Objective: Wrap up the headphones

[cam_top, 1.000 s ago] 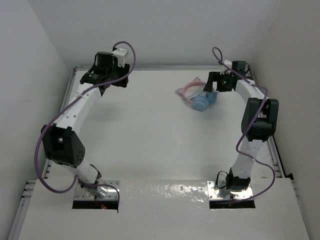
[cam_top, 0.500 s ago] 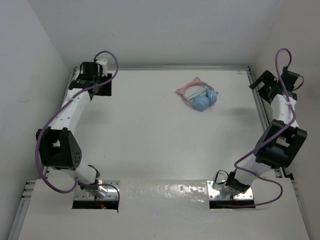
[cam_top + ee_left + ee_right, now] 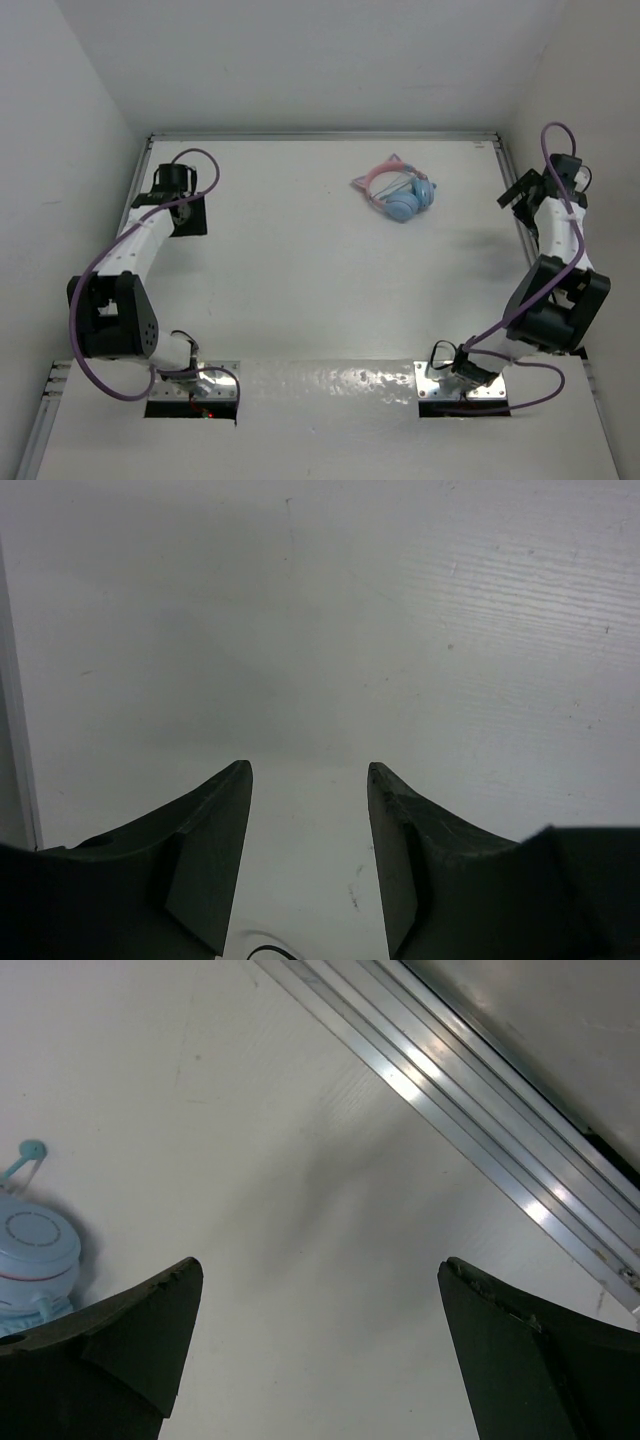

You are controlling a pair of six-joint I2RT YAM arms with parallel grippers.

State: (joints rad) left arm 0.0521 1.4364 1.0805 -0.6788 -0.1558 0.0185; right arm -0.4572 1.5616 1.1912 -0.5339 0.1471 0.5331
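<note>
One table [image 3: 300, 290]: white, walled on three sides, metal rail [image 3: 480, 1150] along the right edge.
Left arm [image 3: 140, 240]: off at the far-left corner.
Right arm [image 3: 560, 230]: beside the rail.
Headphones [image 3: 400, 195]: flat on the far half, right of centre; pink band far-left, blue cups near-right.
Nearer side: right; headphones to its left, one cup [image 3: 35, 1245] at the wrist view's left edge.
Right gripper [image 3: 320, 1265]: spread wide, holding nothing.
Left gripper [image 3: 308, 770]: parted, holding nothing, well apart from the headphones.

Matt white table [image 3: 300, 280], shiny alu rail [image 3: 470, 1140], smooth plastic headphones [image 3: 403, 205]
</note>
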